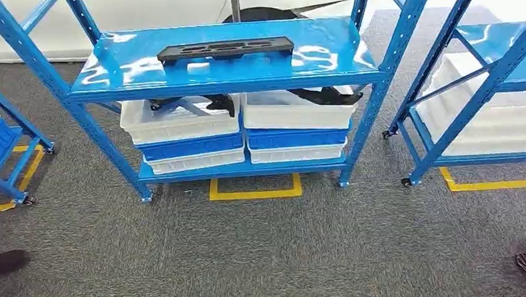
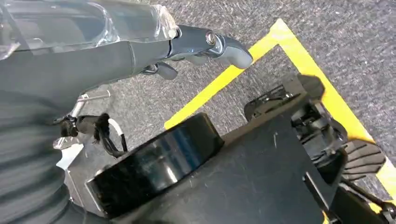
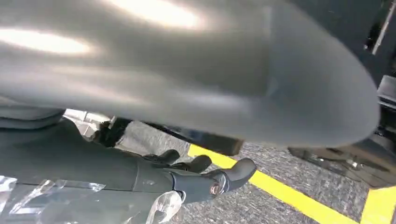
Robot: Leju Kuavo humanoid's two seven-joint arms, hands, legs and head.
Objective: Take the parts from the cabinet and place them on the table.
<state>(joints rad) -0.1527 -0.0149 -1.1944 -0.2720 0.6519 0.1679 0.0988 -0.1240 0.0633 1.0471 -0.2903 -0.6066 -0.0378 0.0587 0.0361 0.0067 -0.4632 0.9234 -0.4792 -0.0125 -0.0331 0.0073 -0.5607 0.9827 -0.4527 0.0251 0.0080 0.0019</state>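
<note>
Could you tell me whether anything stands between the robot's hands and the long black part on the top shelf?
Nothing visible does. The black part lies alone on the blue shelf, open toward the robot. Both the left hand and the right hand hang low over the carpet, holding nothing.

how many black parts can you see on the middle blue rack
3: one long black part lies on the top shelf; one rests in the left white bin below; one pokes out of the right white bin. More may be hidden inside the bins.
</note>
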